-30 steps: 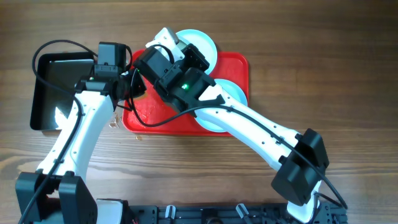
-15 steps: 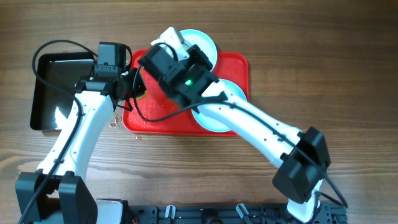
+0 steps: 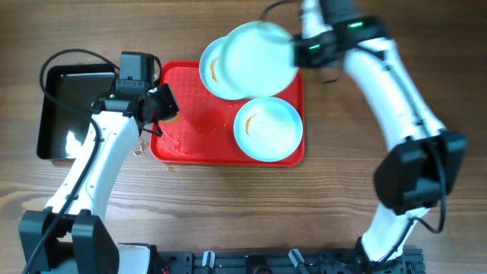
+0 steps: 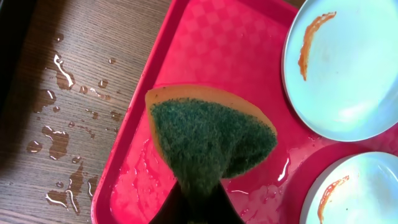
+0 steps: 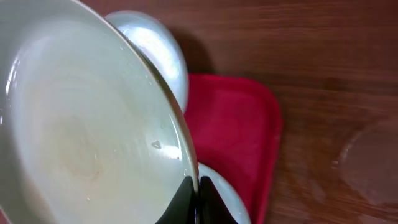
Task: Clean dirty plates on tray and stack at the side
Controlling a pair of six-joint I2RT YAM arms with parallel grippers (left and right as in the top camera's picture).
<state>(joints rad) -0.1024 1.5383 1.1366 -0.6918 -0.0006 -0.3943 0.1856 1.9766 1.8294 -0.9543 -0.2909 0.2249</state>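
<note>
Right tool (image 5: 198,190) clamped on raised plate (image 3: 260,59), left tool (image 4: 196,200) clamped on sponge (image 4: 211,137) above tray (image 4: 230,50)

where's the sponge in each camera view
overhead: sponge in the left gripper, at the red tray's left edge.
left wrist: mid-frame, green side facing the camera, over the tray.
right wrist: not in it; the held plate fills the left.
shared landmark: the red tray, in all three.

You're at a robot lab bench: left arm (image 3: 99,160) and right arm (image 3: 396,91) rise from a black rail (image 3: 251,262) at a wood-grain counter (image 3: 228,205). The tray (image 3: 190,141), plates (image 3: 266,129) and spilled water (image 4: 56,140) mimic dishwashing.
</note>
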